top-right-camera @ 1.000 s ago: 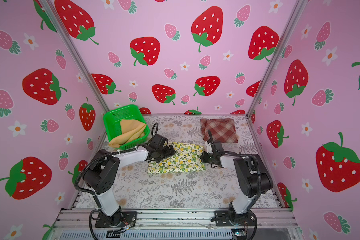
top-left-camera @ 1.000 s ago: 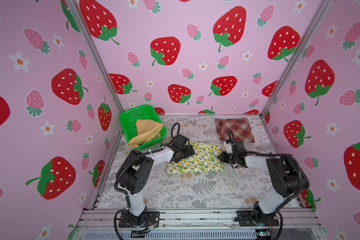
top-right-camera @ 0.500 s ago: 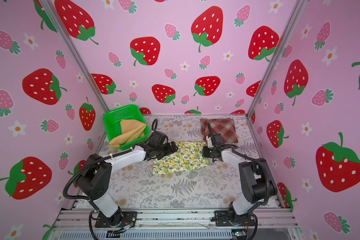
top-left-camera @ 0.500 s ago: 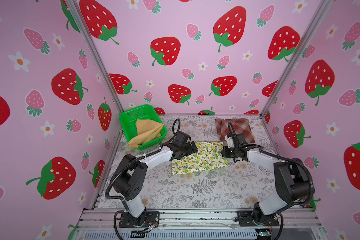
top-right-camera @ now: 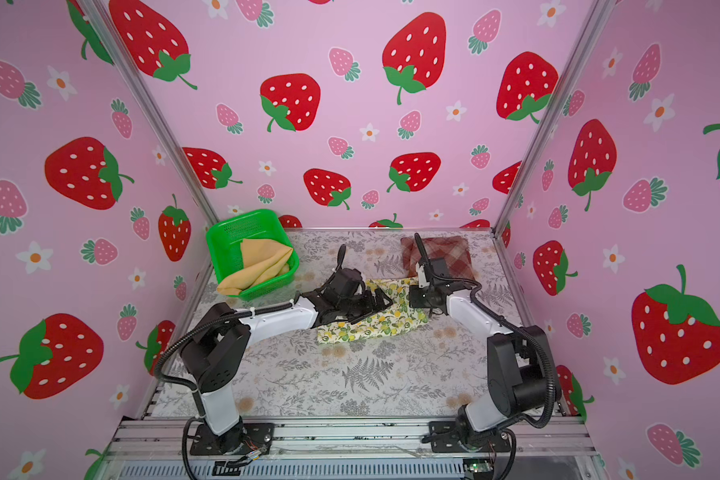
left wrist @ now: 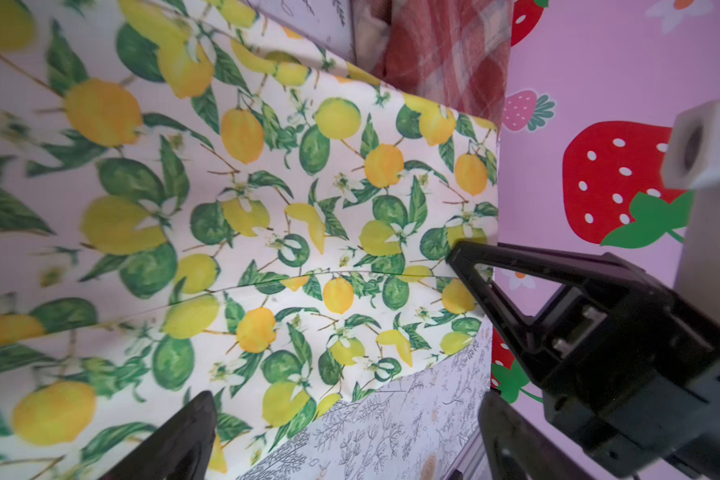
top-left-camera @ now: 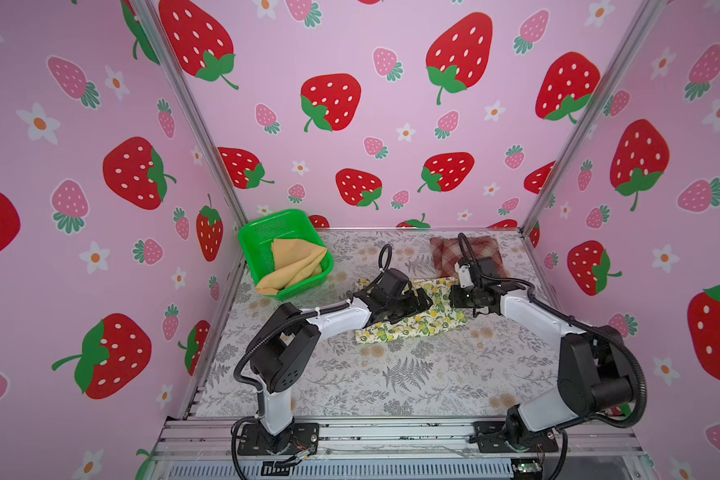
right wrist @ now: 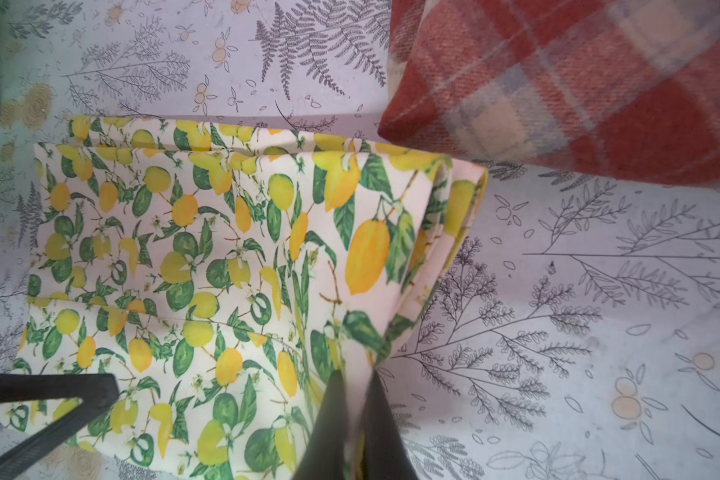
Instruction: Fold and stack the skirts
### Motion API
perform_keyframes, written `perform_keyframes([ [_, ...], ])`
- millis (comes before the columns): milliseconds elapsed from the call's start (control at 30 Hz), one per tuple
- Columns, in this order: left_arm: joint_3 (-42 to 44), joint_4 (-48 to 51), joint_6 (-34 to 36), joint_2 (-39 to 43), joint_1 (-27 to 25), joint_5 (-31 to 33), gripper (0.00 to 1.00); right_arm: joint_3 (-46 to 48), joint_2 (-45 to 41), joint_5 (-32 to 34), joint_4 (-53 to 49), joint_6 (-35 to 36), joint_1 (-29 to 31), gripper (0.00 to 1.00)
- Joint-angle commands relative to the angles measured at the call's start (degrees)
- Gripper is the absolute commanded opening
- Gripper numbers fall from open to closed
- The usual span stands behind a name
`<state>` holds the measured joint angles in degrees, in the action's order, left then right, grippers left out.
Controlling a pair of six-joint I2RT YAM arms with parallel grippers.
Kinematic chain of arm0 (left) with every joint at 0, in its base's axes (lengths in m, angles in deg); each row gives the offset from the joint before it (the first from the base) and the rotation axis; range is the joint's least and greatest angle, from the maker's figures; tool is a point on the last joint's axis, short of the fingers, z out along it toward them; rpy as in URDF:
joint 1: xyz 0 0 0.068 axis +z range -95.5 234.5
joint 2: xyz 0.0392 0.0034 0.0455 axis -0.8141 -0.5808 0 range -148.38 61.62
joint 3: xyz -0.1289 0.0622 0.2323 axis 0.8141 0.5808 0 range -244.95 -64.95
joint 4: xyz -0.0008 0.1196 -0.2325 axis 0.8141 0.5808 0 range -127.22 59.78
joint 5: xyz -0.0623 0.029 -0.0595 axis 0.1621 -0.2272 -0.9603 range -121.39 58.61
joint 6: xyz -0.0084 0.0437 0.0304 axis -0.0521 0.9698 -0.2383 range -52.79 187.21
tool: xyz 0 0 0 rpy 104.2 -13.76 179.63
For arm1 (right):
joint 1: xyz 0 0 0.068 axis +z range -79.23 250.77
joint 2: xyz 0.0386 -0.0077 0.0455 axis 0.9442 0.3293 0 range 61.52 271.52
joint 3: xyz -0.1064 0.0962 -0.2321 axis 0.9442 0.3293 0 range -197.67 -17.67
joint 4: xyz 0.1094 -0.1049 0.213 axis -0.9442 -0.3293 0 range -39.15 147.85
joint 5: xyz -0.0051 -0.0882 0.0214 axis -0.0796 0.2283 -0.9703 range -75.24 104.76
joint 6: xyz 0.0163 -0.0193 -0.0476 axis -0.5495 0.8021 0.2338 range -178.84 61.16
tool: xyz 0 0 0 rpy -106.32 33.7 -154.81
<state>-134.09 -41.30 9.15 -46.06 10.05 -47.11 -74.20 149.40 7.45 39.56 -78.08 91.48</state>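
- 3 skirts, 1 of each print; 1 basket; 2 pincers.
- Lemon skirt [top-left-camera: 412, 322]: mid-bench, folded into a flat oblong of several layers. Thin smooth cloth, cream with yellow lemons and green leaves. Its long axis runs roughly left-right and is skewed: the left end sits nearer the front edge, the right end nearer the back.
- Right pincer [right wrist: 356, 384]: pressed together on the lemon skirt's right-end fold. That edge is raised off the bench [top-left-camera: 391, 374].
- Left pincer [left wrist: 346, 397]: spread wide over the lemon skirt's middle, gripping nothing.
- Plaid skirt [top-left-camera: 443, 251]: back right corner of the bench. It is a thick folded pad of woolly twill in red-brown and cream check, with its long axis roughly along the back edge. It lies just beside the lemon skirt's far corner, with no bench showing between them.
- Mustard skirt [top-left-camera: 294, 259]: in the green perforated plastic basket [top-left-camera: 258, 245] at the back left corner. Plain smooth cloth, loosely folded to a point. It lies on a diagonal, with the lower end spilling over the basket's front corner.
- Bench cover: pale, with a grey fern print.
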Motion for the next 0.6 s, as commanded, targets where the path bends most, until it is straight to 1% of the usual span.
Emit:
perform_keyframes([
  [0,1.45,-9.22,-5.77,-2.09,-0.94,-3.19,0.99,-1.93,-1.82,0.25,-2.09,0.70,-0.23,0.00],
  [133,2.42,-13.15,-8.32,-3.40,-1.59,-4.66,0.99,-2.86,-1.97,0.60,-3.06,0.87,-0.23,0.00],
  [567,7.12,-15.91,-9.99,-3.43,-2.78,-4.49,0.98,-4.82,-1.36,1.12,-3.86,0.41,-0.23,0.00],
])
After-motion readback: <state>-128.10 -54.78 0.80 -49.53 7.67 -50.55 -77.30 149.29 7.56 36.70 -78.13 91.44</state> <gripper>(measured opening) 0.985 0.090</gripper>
